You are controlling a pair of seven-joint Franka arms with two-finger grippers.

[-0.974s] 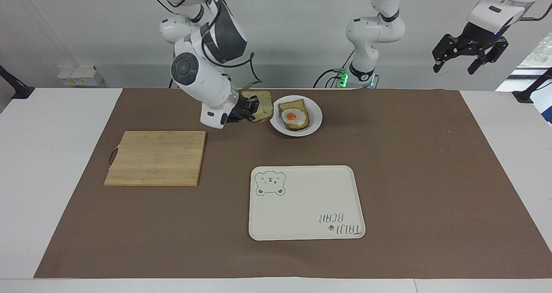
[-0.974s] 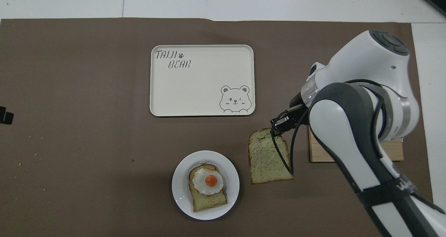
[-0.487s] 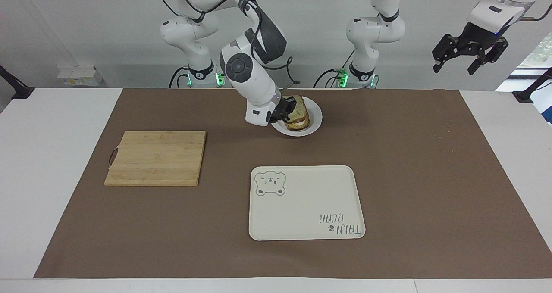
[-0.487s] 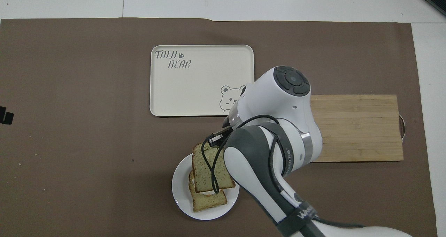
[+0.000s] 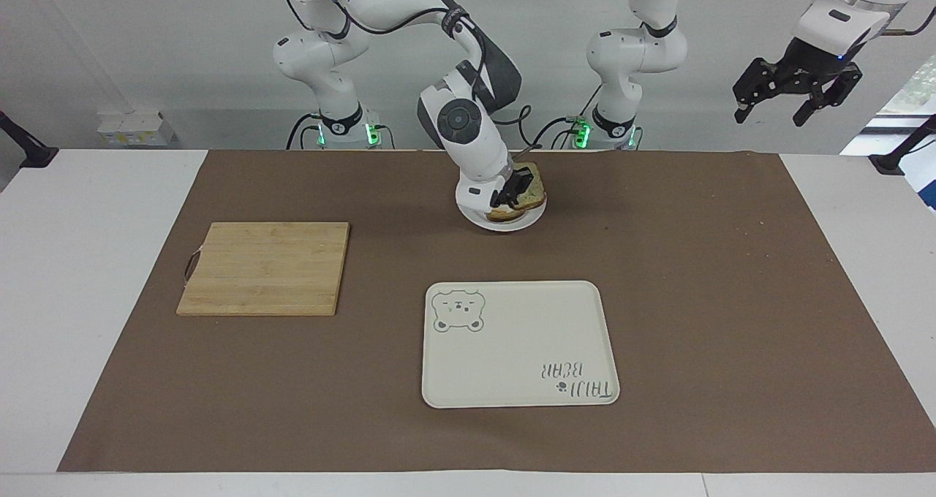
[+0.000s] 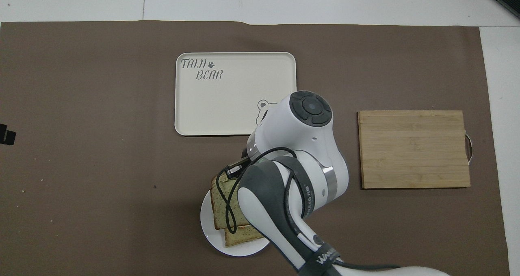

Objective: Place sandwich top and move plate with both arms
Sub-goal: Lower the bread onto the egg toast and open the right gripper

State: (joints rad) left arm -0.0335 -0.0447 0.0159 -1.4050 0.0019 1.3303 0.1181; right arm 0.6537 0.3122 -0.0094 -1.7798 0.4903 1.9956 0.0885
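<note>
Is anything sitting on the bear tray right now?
No, the bear tray shows only its printed bear and lettering; the sandwich top is over the plate.

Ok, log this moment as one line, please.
right gripper: shut on sandwich top, over egg toast on plate | left gripper: open, waiting raised | tray: bare

Plate (image 5: 532,219) nearer the robots than tray (image 5: 519,343); board (image 5: 265,267) beside tray.
</note>
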